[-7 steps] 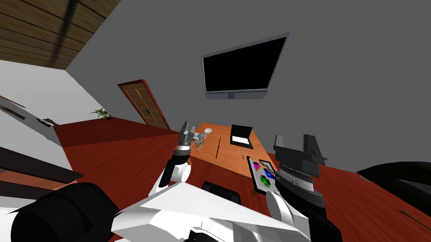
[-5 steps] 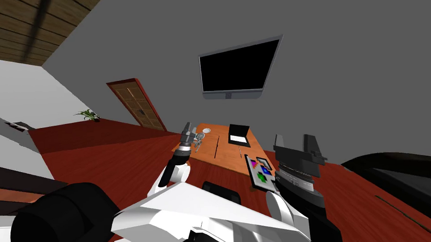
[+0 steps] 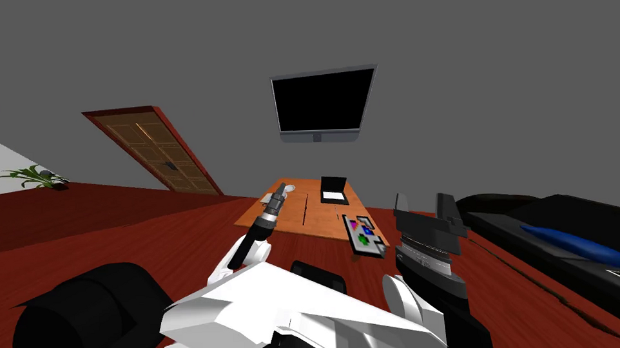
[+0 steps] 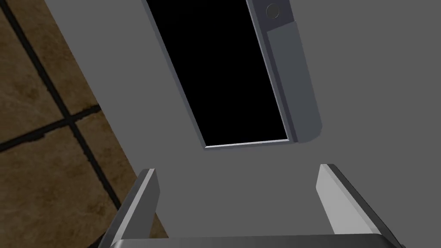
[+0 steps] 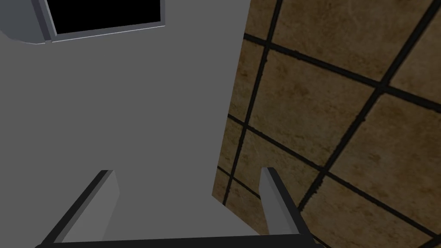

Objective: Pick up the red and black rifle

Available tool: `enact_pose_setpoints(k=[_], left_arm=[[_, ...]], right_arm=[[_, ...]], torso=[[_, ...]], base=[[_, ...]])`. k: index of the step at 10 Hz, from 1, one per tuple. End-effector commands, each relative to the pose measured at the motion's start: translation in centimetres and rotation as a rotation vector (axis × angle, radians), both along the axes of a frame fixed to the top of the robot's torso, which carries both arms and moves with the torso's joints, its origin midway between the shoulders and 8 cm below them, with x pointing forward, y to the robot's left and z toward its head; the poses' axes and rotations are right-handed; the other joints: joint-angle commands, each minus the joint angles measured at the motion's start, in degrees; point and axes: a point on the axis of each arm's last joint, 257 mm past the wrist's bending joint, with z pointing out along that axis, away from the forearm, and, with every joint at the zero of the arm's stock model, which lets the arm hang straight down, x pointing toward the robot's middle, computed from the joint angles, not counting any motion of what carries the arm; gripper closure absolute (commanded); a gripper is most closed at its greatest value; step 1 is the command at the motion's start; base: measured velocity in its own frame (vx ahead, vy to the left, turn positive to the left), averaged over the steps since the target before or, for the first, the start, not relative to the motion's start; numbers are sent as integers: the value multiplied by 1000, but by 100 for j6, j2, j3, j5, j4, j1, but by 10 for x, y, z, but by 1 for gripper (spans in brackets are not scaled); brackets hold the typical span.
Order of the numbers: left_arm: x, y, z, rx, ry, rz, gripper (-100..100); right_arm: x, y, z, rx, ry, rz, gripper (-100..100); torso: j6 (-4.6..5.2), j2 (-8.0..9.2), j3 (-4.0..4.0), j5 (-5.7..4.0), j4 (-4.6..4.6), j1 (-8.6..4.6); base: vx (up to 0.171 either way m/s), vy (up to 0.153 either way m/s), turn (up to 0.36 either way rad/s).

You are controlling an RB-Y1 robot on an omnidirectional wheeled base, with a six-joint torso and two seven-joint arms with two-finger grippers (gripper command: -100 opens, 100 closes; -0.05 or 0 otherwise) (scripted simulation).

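My left gripper (image 3: 281, 190), fingers spread, shows at centre frame against the left side of the orange-brown table (image 3: 320, 217); my right gripper (image 3: 424, 203), likewise spread, sits lower right of it. I cannot tell where the rifle lies.

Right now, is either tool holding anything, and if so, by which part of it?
Nothing is held. The left tool and the right tool both stand open and empty.

1. Middle of the table (image 3: 320, 220) is bare wood but for two thin things, so there's an easy way in beside the left gripper (image 3: 281, 188).
2. Colourful tray (image 3: 363, 232) hogs the near right corner, black box (image 3: 334, 188) the far end.
3. Black sofa (image 3: 549, 228) walls off the right side.
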Motion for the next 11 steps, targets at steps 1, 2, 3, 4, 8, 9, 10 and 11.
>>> enact_pose_setpoints(k=[1, 2, 3, 4, 8, 9, 10, 11], left_arm=[[1, -1, -10, 52, 25, 1, -100], [3, -6, -26, 133, 64, 1, -100], [4, -11, -44, 209, 105, 3, -100], [4, -11, -45, 219, 105, 1, -100], [1, -19, -110, 502, 231, -10, -100], [1, -19, -110, 506, 231, -10, -100], [-3, -20, -134, 606, 274, -19, -100], [-8, -19, -159, 686, 318, -26, -100]], right_arm=[[0, 0, 0, 0, 0, 0, 0], [0, 0, 0, 0, 0, 0, 0], [0, 0, 0, 0, 0, 0, 0], [0, 0, 0, 0, 0, 0, 0], [0, 0, 0, 0, 0, 0, 0], [0, 0, 0, 0, 0, 0, 0], [0, 0, 0, 0, 0, 0, 0], [0, 0, 0, 0, 0, 0, 0]], torso=[[0, 0, 0, 0, 0, 0], [-5, -7, -3, 1, -1, 2], [-1, -10, -6, 0, -2, -1], [1, -8, -5, 0, -2, -2], [-6, -8, -4, 0, -1, 1], [-1, -11, -6, 0, -2, -1], [-6, -14, -8, 0, -2, 1], [-3, -14, -8, 0, -3, 0]], base=[[-31, 6, -113], [-26, -7, -239], [-37, -7, -414], [-31, -1, -133], [-34, -10, -280], [-18, -7, -164], [-19, -11, -269], [-31, -26, -387]])
